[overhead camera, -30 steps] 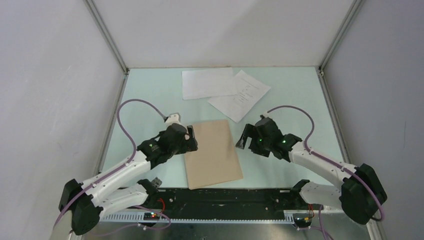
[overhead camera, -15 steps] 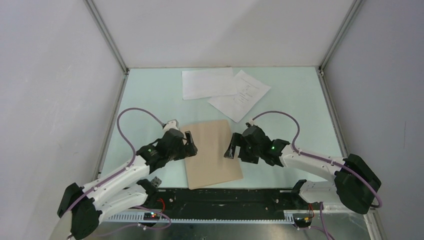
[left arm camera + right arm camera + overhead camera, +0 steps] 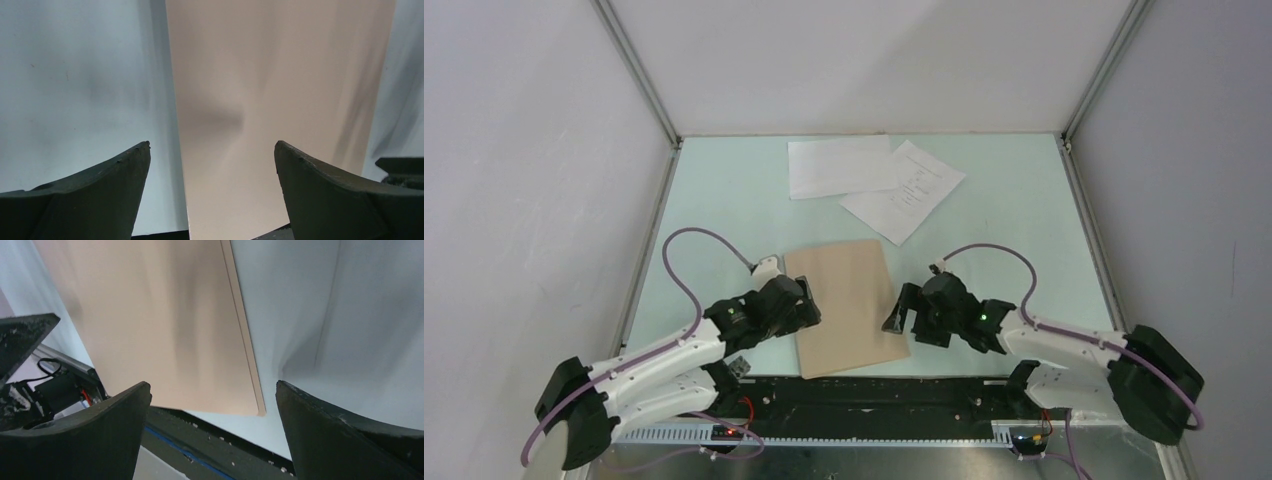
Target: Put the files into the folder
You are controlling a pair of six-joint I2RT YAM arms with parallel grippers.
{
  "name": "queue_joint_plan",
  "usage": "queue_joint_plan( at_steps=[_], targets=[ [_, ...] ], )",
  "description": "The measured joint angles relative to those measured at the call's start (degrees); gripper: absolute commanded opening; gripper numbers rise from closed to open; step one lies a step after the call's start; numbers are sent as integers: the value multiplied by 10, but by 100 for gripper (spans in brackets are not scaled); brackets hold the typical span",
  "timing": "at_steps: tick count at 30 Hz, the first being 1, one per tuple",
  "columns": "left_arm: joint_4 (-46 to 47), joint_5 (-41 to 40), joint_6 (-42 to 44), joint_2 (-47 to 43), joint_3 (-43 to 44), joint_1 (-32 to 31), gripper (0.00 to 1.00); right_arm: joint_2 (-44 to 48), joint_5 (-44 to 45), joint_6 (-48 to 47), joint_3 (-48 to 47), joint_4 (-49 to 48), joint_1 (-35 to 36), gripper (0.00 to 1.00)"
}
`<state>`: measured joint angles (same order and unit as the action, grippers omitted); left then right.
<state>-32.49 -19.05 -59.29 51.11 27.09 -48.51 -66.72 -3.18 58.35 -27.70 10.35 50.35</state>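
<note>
Opening step: folder (image 3: pixel 847 308) shut between left gripper (image 3: pixel 809 300) and right gripper (image 3: pixel 897 310), both agape, empty; files (image 3: pixel 874 175) at 12 o'clock; next, pry its edge up.

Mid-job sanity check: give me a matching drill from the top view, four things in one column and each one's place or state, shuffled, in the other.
1. folder
2. blank sheet
3. printed sheet
4. right gripper

A. far side, skewed, the right one of a pair
B. jaws open, at the folder's right edge
C. tan, lying closed, nearer than both sheets
D. far side, the left one of a pair

Pairs: 1-C, 2-D, 3-A, 4-B
</note>
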Motion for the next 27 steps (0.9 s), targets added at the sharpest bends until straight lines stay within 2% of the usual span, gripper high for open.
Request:
queue_joint_plan(
  at_steps=[7, 13, 20, 24, 27],
  targets=[
    [15, 25, 18, 8, 2, 19, 98, 90, 8, 63, 62, 2, 46, 100],
    [17, 38, 33, 11, 2, 36, 98, 98, 12, 113, 68, -10, 107, 100],
    [27, 33, 75, 48, 5, 90, 98, 95, 12, 170, 95, -48, 118, 100],
    [20, 10, 112, 89, 55, 136, 98, 99, 1, 203, 123, -103, 117, 100],
    [35, -3, 146, 147, 133, 181, 98, 94, -18, 228, 142, -150, 115, 100]
  ],
)
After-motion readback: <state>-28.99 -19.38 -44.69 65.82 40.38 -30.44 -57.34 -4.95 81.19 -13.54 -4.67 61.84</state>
